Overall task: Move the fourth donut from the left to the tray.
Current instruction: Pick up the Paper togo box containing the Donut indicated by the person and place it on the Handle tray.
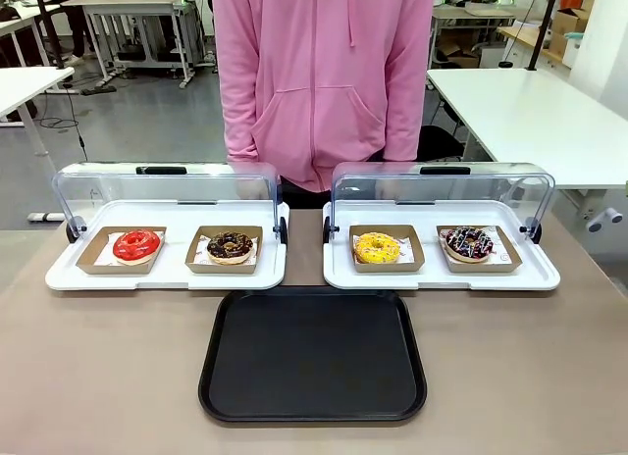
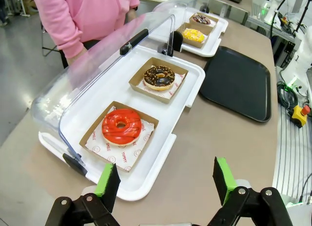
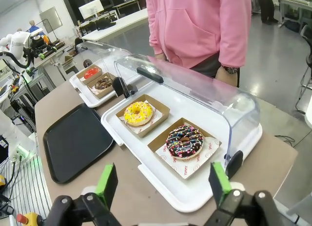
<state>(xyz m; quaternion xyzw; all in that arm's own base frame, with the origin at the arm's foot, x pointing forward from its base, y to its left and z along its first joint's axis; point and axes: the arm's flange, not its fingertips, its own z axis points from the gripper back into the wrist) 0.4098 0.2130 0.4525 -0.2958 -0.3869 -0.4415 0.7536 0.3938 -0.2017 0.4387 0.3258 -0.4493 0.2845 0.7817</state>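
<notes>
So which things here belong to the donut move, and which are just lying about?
Job: fourth donut, sprinkled chocolate; black tray.
Lying about: red donut; crumb-topped chocolate donut; yellow donut; left white tray; right white tray.

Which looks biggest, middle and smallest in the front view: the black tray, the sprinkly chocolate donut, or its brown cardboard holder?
1. Large flat black rectangular plastic tray
2. Small brown cardboard holder
3. Dark chocolate-glazed ring donut with sprinkles, inside that holder
</notes>
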